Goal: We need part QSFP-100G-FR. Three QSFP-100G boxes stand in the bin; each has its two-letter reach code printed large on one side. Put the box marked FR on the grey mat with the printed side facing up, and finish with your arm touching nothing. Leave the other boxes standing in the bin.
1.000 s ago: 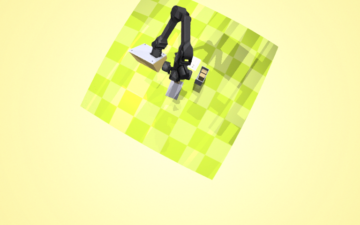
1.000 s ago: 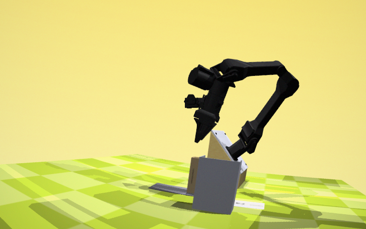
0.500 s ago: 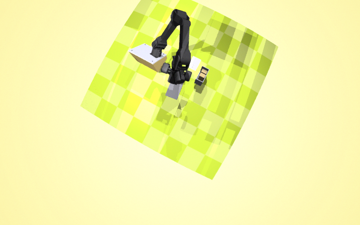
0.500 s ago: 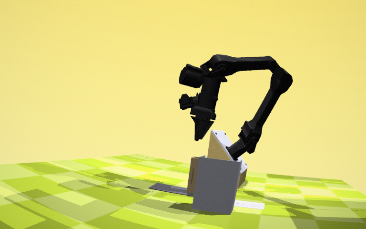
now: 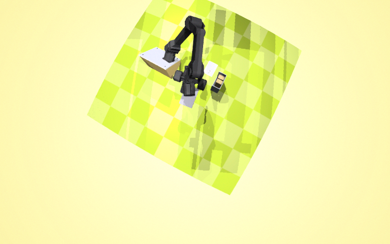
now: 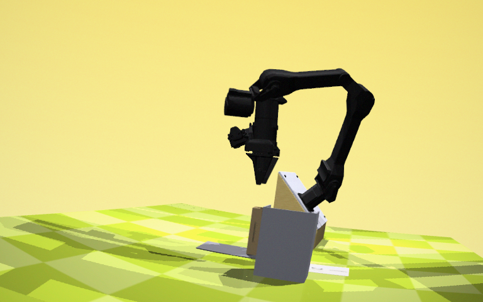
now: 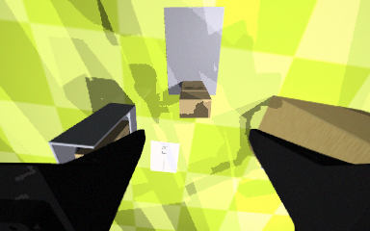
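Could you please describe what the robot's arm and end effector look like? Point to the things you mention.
The arm (image 5: pixel 197 49) (image 6: pixel 313 78) is matte black, with smooth, chunky links. The end effector (image 6: pixel 261 183) (image 7: pixel 197 134) is black too, with two tapering, wedge-shaped fingers. No coloured markings show.
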Robot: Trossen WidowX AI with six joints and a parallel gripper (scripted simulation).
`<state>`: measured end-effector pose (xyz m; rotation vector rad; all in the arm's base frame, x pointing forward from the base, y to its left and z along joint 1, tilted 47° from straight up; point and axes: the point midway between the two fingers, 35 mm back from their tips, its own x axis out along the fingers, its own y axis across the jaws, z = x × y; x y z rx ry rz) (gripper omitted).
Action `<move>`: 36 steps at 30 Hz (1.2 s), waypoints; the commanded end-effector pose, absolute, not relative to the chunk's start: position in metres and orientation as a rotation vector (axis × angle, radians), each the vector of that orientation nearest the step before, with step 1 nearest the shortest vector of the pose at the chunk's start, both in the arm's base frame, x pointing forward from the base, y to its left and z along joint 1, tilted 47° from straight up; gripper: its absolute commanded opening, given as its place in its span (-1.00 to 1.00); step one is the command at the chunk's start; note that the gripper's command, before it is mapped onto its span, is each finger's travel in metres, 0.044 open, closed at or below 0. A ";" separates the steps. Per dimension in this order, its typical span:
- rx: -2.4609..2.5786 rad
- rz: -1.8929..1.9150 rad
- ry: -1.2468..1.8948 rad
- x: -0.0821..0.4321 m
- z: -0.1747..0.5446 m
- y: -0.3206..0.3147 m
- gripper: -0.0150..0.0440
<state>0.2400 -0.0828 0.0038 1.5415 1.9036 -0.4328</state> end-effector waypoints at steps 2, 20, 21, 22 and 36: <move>1.558 -0.404 1.933 0.241 -0.003 -0.086 1.00; 1.617 -0.289 2.061 0.242 -0.038 -0.103 1.00; 1.621 -0.281 2.067 0.242 -0.040 -0.104 1.00; 1.625 -0.274 2.073 0.242 -0.043 -0.104 1.00; 1.639 -0.246 2.100 0.241 -0.058 -0.100 1.00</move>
